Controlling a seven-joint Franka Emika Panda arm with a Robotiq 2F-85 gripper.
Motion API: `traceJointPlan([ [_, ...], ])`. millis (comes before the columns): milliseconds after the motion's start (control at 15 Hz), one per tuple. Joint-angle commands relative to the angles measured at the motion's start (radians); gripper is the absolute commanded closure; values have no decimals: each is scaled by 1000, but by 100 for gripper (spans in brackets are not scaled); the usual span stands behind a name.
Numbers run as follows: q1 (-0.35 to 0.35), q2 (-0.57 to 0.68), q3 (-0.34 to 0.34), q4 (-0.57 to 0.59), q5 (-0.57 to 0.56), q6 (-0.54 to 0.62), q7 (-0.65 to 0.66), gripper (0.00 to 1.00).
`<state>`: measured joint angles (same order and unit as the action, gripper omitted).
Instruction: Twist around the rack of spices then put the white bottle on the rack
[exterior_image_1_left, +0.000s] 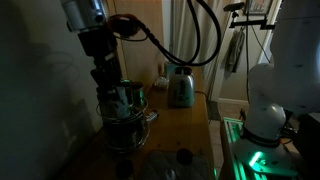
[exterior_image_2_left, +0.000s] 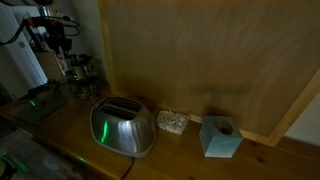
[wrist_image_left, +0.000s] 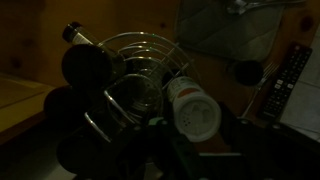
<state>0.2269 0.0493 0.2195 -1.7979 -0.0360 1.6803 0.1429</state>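
White-capped, the white bottle (wrist_image_left: 193, 108) fills mid-frame in the wrist view. The claw (exterior_image_1_left: 108, 84) looks part-closed around it, but finger contact is lost in the dark. The rack of spices (wrist_image_left: 135, 62) is at 10 o'clock from the bottle, just beside it. In an exterior view the claw hangs right above the rack. Likely the placing step. To do it well: pick an empty wire slot, square the bottle over it and lower slowly. Keep clear of the dark-lidded jar (wrist_image_left: 85, 65) at 9 o'clock. Let go only once the bottle is seated.
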Motion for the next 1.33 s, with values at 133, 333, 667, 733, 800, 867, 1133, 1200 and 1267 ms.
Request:
traceJointPlan([
  [133, 1, -6, -1, -53, 2, 50, 32, 80],
  [333, 0, -11, -2, -71, 10, 72, 35, 30],
  [667, 4, -27, 2, -68, 1, 75, 45, 2],
  [733, 5, -32, 3, -68, 0, 74, 47, 1],
  [800, 6, -37, 5, -66, 6, 70, 48, 0],
  [867, 7, -40, 6, -65, 14, 68, 47, 0],
  [1133, 5, -43, 7, -65, 60, 61, 31, 0],
  [1200, 5, -44, 8, -64, 68, 59, 34, 0],
  [1267, 5, -48, 8, -62, 84, 56, 32, 0],
])
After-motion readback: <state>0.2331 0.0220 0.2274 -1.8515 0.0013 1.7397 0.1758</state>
